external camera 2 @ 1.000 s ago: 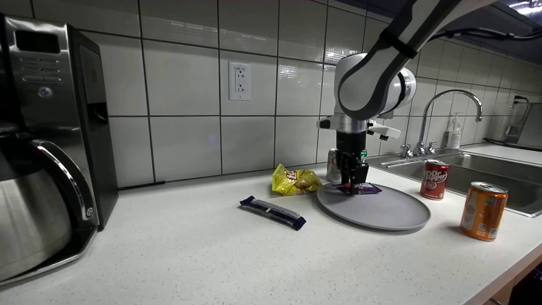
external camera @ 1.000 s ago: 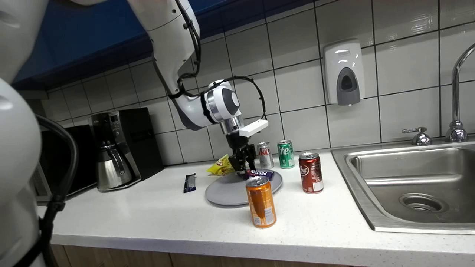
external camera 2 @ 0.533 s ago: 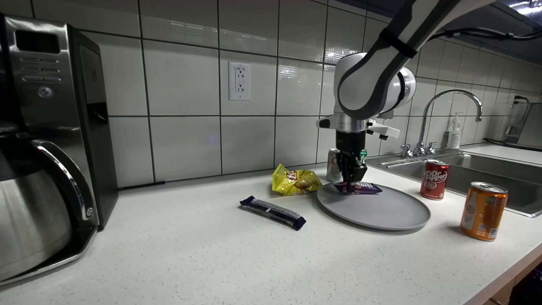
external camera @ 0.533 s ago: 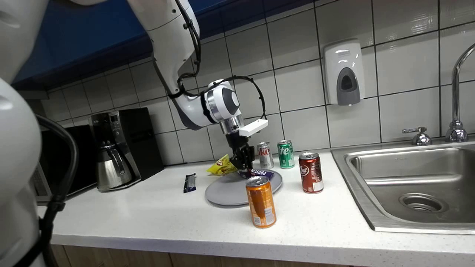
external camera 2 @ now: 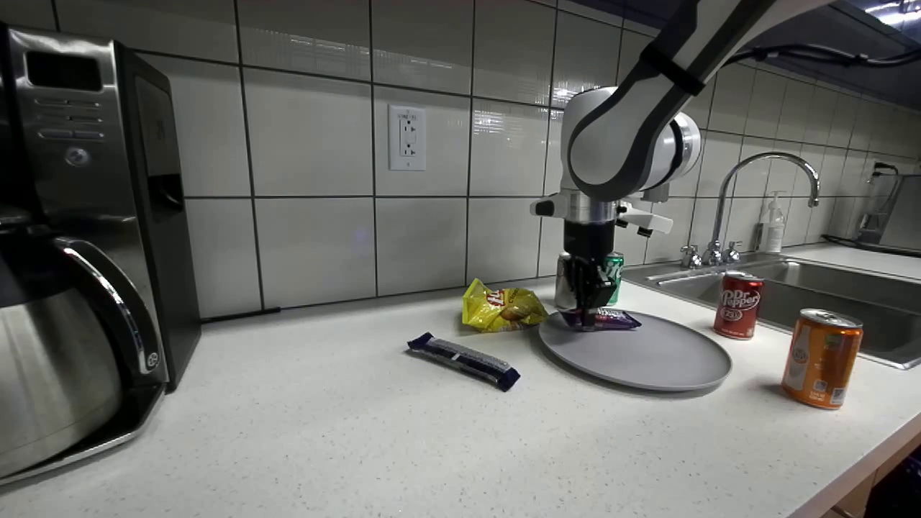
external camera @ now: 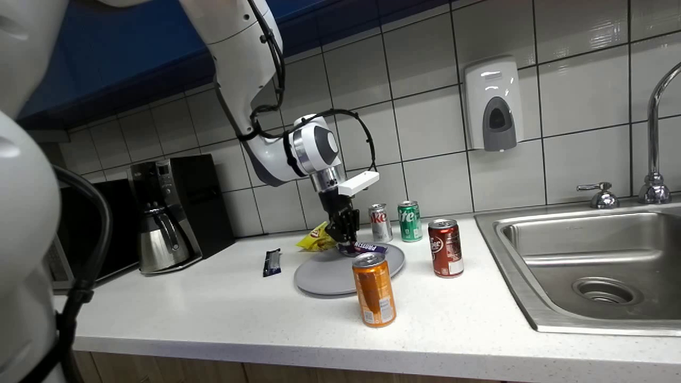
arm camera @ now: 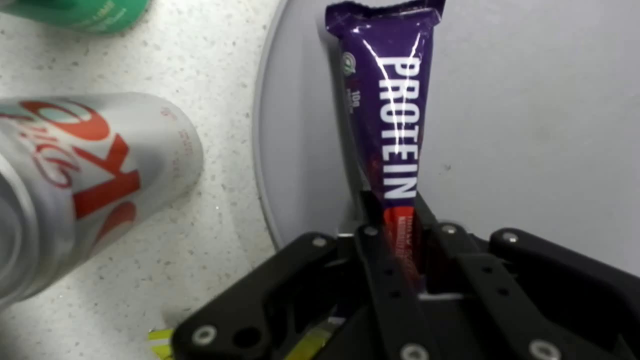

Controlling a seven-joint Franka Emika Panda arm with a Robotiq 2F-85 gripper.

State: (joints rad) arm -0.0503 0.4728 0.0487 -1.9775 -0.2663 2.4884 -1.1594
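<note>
Pinching a purple protein bar (arm camera: 400, 105): black claw (arm camera: 397, 207), its fingers (arm camera: 380, 260) pressed on both sides of the wrapper at the red end. Bar is over the grey plate (external camera 2: 647, 360), close to the rim; contact between the two cannot be told. Further items, on a white counter (external camera 2: 324, 432): silver Coke can (external camera: 381, 226), upright, near the plate; green can (external camera: 410, 224), upright, beside the Coke; yellow chip bag (external camera 2: 504, 311), just beside the plate; second bar (external camera 2: 464, 360), dark blue ends, lying flat, apart from the plate; red Dr Pepper can (external camera 2: 738, 307), standing; orange can (external camera 2: 822, 360), standing, apart from the plate. Steel sink (external camera: 516, 274) with tap (external camera: 654, 191). Coffee maker (external camera: 199, 205), well apart from the claw. Soap dispenser (external camera: 493, 80), fixed to tiled wall (external camera 2: 313, 248).
</note>
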